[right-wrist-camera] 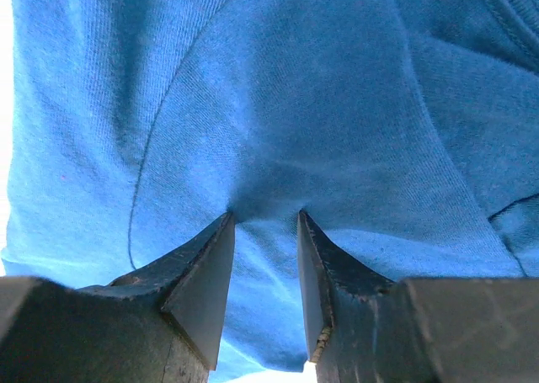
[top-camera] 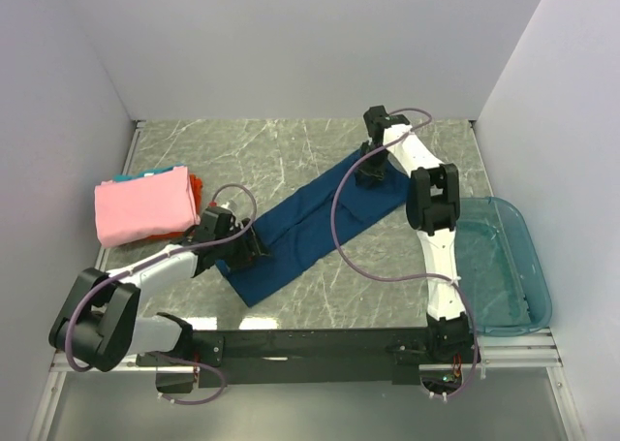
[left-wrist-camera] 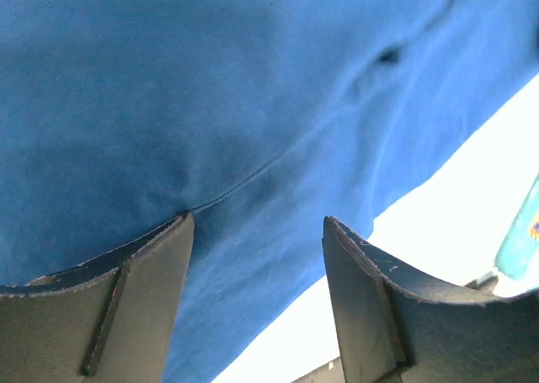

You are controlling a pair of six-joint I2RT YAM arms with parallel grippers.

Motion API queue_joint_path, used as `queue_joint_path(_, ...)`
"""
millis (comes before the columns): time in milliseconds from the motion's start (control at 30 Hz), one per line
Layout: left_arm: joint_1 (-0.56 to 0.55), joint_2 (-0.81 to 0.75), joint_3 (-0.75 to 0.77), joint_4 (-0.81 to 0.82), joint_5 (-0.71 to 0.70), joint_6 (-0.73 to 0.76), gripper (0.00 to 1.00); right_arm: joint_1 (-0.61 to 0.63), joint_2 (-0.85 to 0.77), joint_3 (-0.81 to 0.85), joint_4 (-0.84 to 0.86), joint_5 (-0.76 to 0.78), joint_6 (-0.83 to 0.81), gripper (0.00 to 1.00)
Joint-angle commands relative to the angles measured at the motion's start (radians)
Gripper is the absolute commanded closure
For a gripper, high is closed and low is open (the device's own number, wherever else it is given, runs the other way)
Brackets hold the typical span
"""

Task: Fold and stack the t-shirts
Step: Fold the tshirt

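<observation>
A navy-blue t-shirt [top-camera: 310,223] lies folded into a long strip that runs diagonally across the marble table. My left gripper [top-camera: 254,250] is over the strip's near-left end. In the left wrist view it [left-wrist-camera: 257,219] stands open, with its tips pressed on the blue cloth [left-wrist-camera: 210,88] close to the edge. My right gripper [top-camera: 371,174] is on the far-right end. Its jaws [right-wrist-camera: 265,215] stand a narrow gap apart and dig into the cloth [right-wrist-camera: 295,88], which puckers between them. A folded pink t-shirt [top-camera: 145,206] tops a pile at the left, with orange [top-camera: 197,184] and teal [top-camera: 121,177] cloth showing under it.
A translucent teal plastic tub [top-camera: 513,296] sits at the table's right edge beside the right arm. White walls close in the table on three sides. Purple cables loop from both arms over the navy shirt.
</observation>
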Motion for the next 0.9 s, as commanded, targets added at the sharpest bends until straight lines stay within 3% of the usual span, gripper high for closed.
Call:
queue_joint_path(0,-0.025,-0.003,-0.05,-0.112,0.072,0.006,0.3,0.037,0.071,0.104,-0.033,-0.032,0.013,0.57)
queue_joint_path(133,-0.036,-0.044,-0.059,-0.155,0.115,0.019,0.3,0.049,0.091,0.12,-0.012,-0.063,0.028,0.57)
queue_joint_path(400,-0.059,-0.213,-0.023,-0.276,0.071,-0.026,0.29,0.051,0.039,0.124,0.046,-0.084,0.039,0.57)
queue_joint_path(567,-0.059,-0.227,0.071,-0.365,0.04,-0.004,0.29,0.042,-0.002,0.17,0.048,-0.109,0.039,0.57)
queue_joint_path(700,-0.057,-0.208,0.135,-0.405,-0.069,0.008,0.27,0.037,-0.072,0.108,0.068,-0.106,0.04,0.57)
queue_joint_path(867,-0.057,-0.11,0.148,-0.327,-0.08,0.019,0.26,0.035,-0.184,-0.027,0.091,-0.084,0.034,0.57)
